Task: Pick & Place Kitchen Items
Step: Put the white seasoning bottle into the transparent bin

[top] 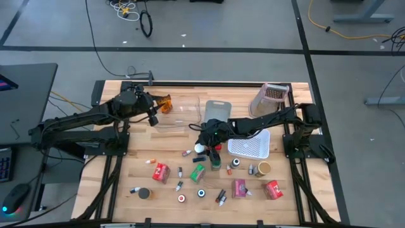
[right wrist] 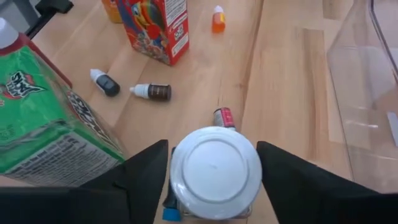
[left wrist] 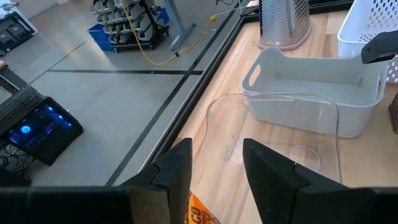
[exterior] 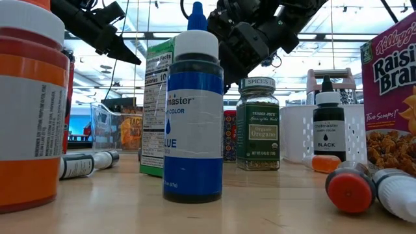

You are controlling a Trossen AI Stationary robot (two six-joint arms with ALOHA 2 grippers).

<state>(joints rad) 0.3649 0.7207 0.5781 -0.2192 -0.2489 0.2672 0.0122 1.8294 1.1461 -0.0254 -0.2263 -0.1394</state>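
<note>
From above we see both arms over the table: our left gripper [top: 159, 107] hangs at the clear bin [top: 183, 113] near the far edge, part open above an orange packet [top: 166, 103]. Our left wrist view shows that packet [left wrist: 202, 213] below the fingers [left wrist: 177, 168], with the clear bin [left wrist: 280, 134] and the grey bin [left wrist: 323, 81] beyond, and nothing visible in the grey one.

Our right gripper [top: 204, 143] sits mid-table. Only its wrist view shows why: a white-lidded jar [right wrist: 215, 168] stands between its spread fingers [right wrist: 146, 174]; whether they press the jar we cannot tell. A green box [right wrist: 43, 124] stands just beside it.

The remaining kitchen items [top: 209, 180] lie scattered across the near half. The low view alone lets us read labels: a blue colouring bottle [exterior: 192, 114] and an oregano jar [exterior: 258, 123].
</note>
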